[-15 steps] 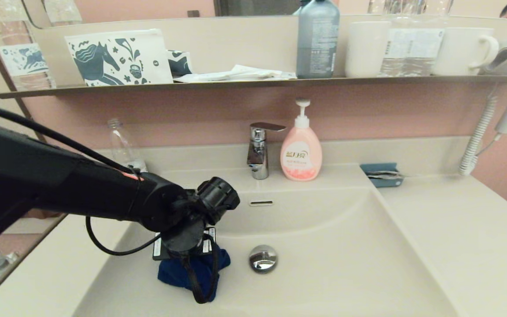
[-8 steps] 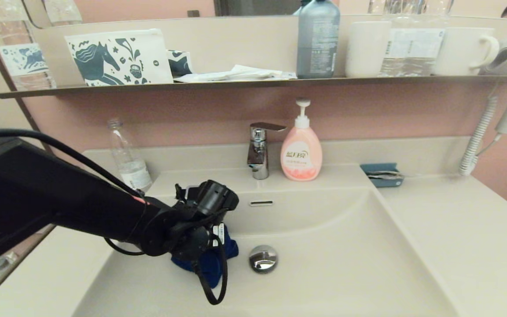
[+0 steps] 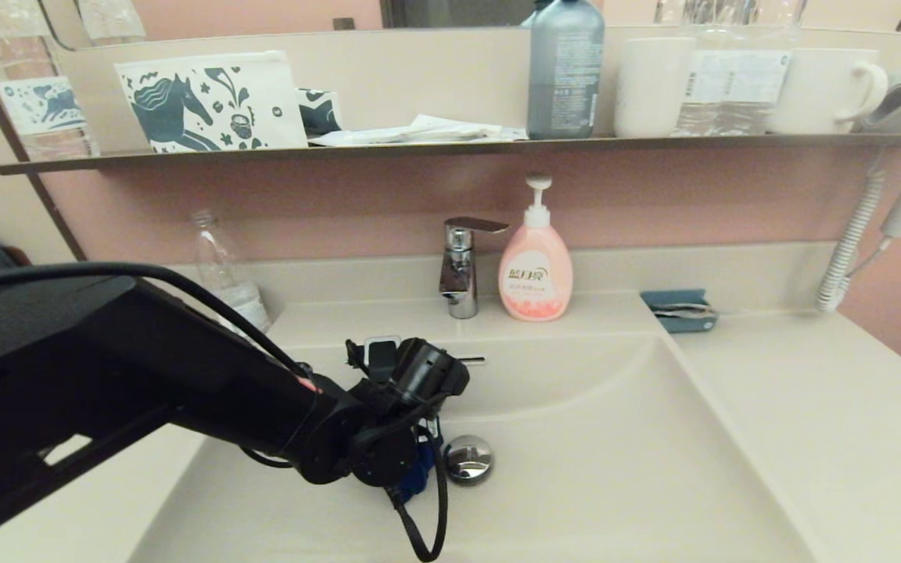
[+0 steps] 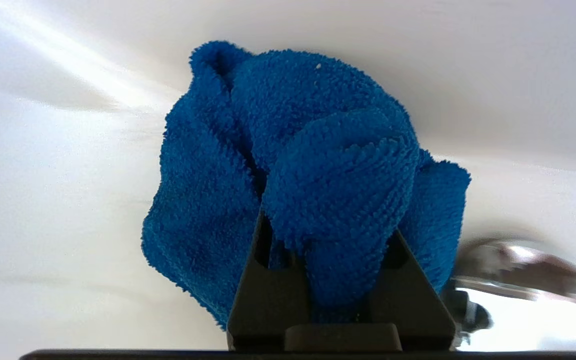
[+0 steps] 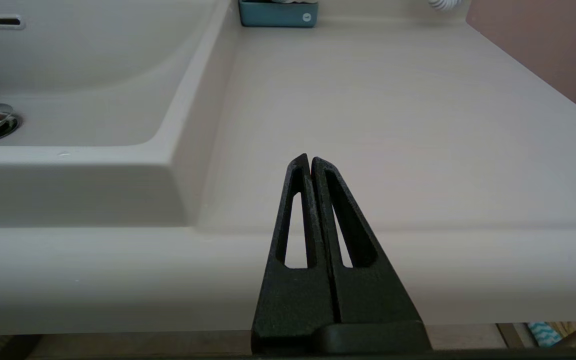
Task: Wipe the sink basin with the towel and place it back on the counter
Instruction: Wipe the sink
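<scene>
My left gripper point(image 4: 330, 225) is shut on the blue towel point(image 4: 318, 150), which bulges out bunched past both fingers and presses on the floor of the cream sink basin point(image 3: 615, 453). In the head view the wrist covers most of the towel point(image 3: 421, 471); only a blue sliver shows, right beside the chrome drain plug point(image 3: 468, 457). The plug point(image 4: 518, 270) is also close beside the towel in the left wrist view. My right gripper point(image 5: 310, 159) is shut and empty, hovering at the front edge of the counter point(image 5: 393, 100), right of the basin.
A chrome faucet point(image 3: 462, 266) and a pink soap pump bottle point(image 3: 535, 266) stand behind the basin. A clear plastic bottle point(image 3: 220, 270) stands back left, a small blue tray point(image 3: 677, 310) back right. A hair dryer point(image 3: 900, 156) hangs at the right wall.
My left gripper has slid the towel rightward across the basin floor, from left of the drain plug to right against it. The right gripper has not visibly moved.
</scene>
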You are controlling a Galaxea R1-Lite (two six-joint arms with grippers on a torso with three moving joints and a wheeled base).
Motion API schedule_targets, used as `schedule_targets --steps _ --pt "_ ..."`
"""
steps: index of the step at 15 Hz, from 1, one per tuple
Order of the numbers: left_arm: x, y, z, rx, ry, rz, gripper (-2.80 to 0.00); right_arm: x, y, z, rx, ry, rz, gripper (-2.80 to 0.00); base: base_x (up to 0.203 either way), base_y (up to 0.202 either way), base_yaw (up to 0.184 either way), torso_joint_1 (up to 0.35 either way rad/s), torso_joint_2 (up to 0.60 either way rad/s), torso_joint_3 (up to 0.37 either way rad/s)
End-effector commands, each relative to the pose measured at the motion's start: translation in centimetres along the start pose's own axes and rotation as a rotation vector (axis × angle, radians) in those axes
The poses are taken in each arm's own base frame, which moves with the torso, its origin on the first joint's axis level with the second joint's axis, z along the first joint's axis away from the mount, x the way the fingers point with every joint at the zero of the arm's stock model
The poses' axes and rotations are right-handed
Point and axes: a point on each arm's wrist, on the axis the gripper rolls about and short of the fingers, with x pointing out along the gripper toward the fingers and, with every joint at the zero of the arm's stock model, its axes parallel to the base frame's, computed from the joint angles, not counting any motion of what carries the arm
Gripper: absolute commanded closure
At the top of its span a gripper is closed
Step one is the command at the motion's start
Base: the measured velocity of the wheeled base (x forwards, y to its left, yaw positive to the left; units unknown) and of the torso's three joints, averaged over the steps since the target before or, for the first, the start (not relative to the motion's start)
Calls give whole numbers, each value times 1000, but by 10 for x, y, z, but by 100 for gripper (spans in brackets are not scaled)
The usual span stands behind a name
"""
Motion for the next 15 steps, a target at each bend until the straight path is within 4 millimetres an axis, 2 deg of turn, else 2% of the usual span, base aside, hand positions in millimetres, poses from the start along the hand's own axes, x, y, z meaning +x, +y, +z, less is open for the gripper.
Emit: schedule_targets --steps 1,7,9,12,15 --pt "1 -18 -3 -2 -13 -22 0 0 0 0 -1 0 1 0 0 0 0 0 0 0" --pt "-8 -62 -24 71 -32 -65 0 0 0 0 -1 0 1 0 0 0 0 0 0 0" --pt "-2 -71 -34 116 -5 -50 0 0 0 0 -1 0 1 0 0 0 0 0 0 0" --pt "-3 -77 -28 123 25 -57 0 0 0 0 0 1 1 0 0 0 0 0 0 0" --pt "-19 -102 -24 119 25 -97 0 0 0 0 -1 0 1 0 0 0 0 0 0 0"
